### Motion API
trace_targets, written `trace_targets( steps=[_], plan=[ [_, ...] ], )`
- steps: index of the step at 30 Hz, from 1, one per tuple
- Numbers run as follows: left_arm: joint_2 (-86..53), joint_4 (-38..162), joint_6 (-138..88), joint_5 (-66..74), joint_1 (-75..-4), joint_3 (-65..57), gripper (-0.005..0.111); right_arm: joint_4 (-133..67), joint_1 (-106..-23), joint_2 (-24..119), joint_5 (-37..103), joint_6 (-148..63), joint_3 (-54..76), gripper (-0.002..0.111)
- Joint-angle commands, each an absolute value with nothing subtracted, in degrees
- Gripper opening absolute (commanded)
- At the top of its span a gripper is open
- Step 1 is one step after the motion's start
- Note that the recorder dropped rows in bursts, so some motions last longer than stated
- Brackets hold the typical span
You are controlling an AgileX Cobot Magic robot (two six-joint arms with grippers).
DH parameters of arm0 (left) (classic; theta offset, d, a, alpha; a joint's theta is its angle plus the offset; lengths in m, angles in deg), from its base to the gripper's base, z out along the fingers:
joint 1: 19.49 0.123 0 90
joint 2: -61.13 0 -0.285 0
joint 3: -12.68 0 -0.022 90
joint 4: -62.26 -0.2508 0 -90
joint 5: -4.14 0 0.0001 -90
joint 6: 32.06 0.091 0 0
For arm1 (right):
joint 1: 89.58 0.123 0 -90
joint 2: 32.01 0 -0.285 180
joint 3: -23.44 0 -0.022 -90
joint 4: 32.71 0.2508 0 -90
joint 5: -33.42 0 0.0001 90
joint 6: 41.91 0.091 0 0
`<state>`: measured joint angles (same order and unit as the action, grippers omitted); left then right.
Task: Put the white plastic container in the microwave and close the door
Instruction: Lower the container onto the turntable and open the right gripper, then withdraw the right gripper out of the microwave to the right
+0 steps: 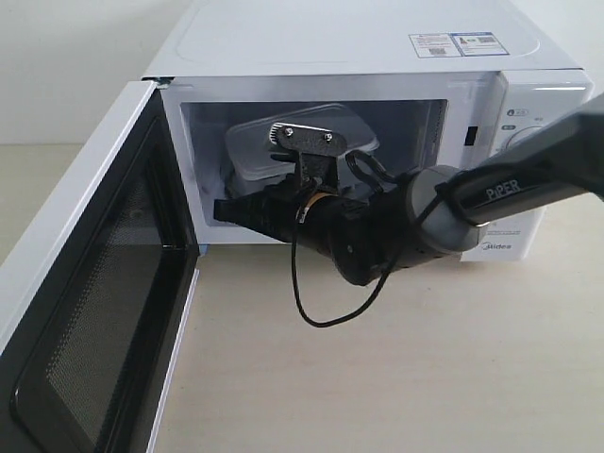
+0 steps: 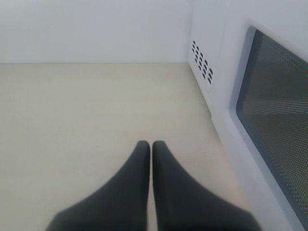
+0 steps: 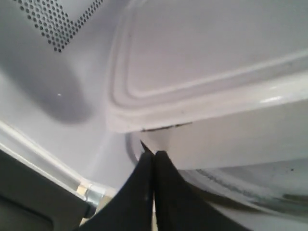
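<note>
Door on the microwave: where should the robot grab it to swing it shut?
I'd take the door at its free end, farthest from the hinge, coming from its outer face, where the left hand sits shut. It stands wide open with its inner side showing, so no handle is in view, and a flat panel probably suits a push. The right hand is inside the microwave.

A pale, faintly wood-grained counter (image 1: 396, 387) is seen across the lower half of the frame. One thing is carried directly on it, the white microwave (image 1: 330, 42), set at upper centre.
</note>
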<state>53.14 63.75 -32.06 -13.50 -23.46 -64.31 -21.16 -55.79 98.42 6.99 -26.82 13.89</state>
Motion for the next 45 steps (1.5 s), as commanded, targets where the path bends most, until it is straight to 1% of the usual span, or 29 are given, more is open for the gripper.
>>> trace_targets(
  steps=[1,4,7,11,16,20,24,27,33,39,45],
  plan=[
    [53.3,63.9,-31.6,-13.1,-23.3,-64.5,0.004,-17.0,-55.8,96.4,2.7,-29.9,14.2,0.0],
    [53.3,63.9,-31.6,-13.1,-23.3,-64.5,0.004,-16.6,-55.8,96.0,4.2,-29.9,14.2,0.0],
    [53.3,63.9,-31.6,-13.1,-23.3,-64.5,0.004,-16.8,-54.9,95.1,11.1,-31.1,14.1,0.0],
    [53.3,63.9,-31.6,-13.2,-23.3,-64.5,0.004,-16.8,-51.7,92.3,8.2,-34.4,9.5,0.0],
    [53.3,63.9,-31.6,-13.2,-23.3,-64.5,0.004,-16.5,-47.5,84.0,4.0,-37.9,-1.1,0.0],
    [53.3,63.9,-31.6,-13.2,-23.3,-64.5,0.004,-16.5,-44.8,75.3,0.3,-41.4,-13.8,0.0],
    [53.3,63.9,-31.6,-13.1,-23.3,-64.5,0.004,-16.5,-44.4,66.5,-2.7,-41.4,-23.8,0.0],
    [53.3,63.9,-31.6,-13.1,-23.3,-64.5,0.004,-16.5,-44.4,61.0,-2.6,-41.4,-27.5,0.0],
    [53.3,63.9,-31.6,-13.1,-23.3,-64.5,0.004,-16.5,-44.4,55.2,-2.9,-41.4,-28.4,0.0],
    [53.3,63.9,-31.6,-13.1,-23.3,-64.5,0.004,-16.5,-44.4,54.2,-4.1,-41.4,-28.4,0.0],
    [53.3,63.9,-31.6,-13.2,-23.3,-64.5,0.004,-15.4,-44.4,53.6,-2.5,-41.4,-28.4,0.0]
  ],
)
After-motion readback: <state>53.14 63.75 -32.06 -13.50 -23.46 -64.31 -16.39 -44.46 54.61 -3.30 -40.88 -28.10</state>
